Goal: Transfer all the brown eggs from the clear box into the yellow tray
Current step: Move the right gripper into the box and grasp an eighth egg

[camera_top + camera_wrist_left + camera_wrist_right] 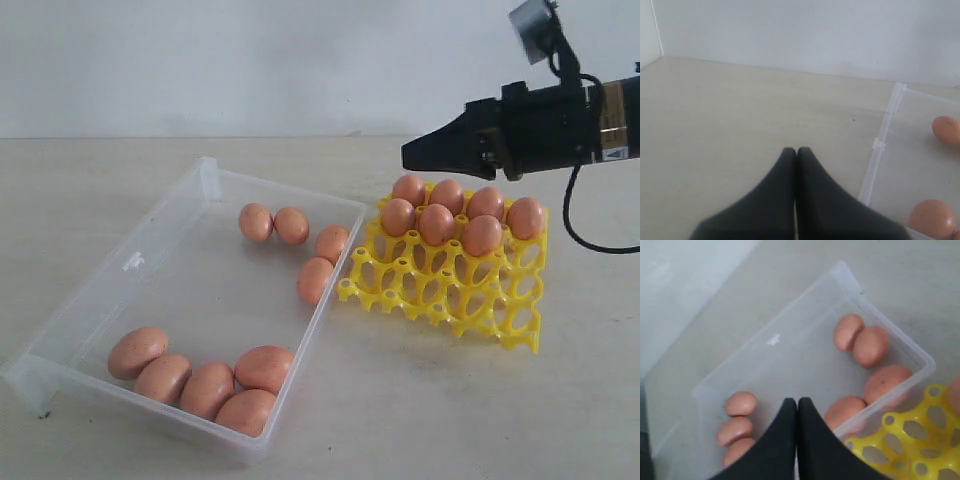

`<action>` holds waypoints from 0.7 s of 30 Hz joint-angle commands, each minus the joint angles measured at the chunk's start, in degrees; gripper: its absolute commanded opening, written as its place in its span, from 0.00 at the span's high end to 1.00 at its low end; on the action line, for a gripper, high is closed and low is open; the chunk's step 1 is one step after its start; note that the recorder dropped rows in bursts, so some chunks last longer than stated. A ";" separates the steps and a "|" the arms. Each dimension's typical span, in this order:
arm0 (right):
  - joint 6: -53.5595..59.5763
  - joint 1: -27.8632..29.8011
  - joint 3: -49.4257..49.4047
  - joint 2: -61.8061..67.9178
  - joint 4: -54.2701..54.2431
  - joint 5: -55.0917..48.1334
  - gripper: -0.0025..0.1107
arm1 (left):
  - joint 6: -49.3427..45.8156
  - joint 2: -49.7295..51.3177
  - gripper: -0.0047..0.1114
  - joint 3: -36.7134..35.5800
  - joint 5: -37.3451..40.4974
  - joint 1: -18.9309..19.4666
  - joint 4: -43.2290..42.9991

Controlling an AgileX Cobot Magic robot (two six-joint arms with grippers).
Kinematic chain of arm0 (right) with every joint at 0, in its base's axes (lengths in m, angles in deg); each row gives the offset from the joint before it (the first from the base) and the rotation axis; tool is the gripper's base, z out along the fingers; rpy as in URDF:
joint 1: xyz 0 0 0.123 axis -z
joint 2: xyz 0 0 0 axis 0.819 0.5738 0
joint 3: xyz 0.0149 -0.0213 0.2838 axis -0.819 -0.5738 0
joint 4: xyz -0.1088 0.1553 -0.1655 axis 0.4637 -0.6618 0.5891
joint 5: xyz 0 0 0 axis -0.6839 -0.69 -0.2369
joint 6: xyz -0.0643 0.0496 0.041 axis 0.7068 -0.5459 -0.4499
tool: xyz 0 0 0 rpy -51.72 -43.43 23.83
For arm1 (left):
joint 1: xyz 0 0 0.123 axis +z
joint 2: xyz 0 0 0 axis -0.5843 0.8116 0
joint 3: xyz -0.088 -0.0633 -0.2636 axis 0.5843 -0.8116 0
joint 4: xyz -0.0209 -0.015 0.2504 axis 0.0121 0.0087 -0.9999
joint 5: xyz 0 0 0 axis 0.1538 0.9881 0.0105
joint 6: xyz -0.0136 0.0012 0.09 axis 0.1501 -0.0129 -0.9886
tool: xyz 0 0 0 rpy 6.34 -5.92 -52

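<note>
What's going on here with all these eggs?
A two-armed robot is moving brown eggs from the clear box into the yellow tray. Seven eggs sit in the tray's far cups. Nine lie in the box: four near the tray, five at the near end. The right tool hangs shut and empty in the air by the tray. The left tool is shut and empty over the table beside the box.
</note>
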 commanded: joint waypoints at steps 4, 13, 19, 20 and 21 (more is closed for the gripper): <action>-5.75 -24.00 0.37 -5.49 3.26 -42.72 0.98 | -0.38 0.17 1.00 0.20 0.24 -0.28 0.21; 80.90 -34.18 27.99 7.07 -63.49 -87.76 0.98 | -0.38 0.17 1.00 0.20 0.24 -0.28 0.21; 110.00 -34.18 47.64 17.66 -88.56 -123.51 0.98 | -0.38 0.17 1.00 0.20 0.24 -0.28 0.21; 110.12 -34.18 49.11 18.75 -89.71 -126.86 0.98 | -0.38 0.17 1.00 0.20 0.24 -0.28 0.21; 111.05 -34.18 50.34 19.92 -91.56 -128.81 0.98 | -0.38 0.17 1.00 0.20 0.24 -0.28 0.21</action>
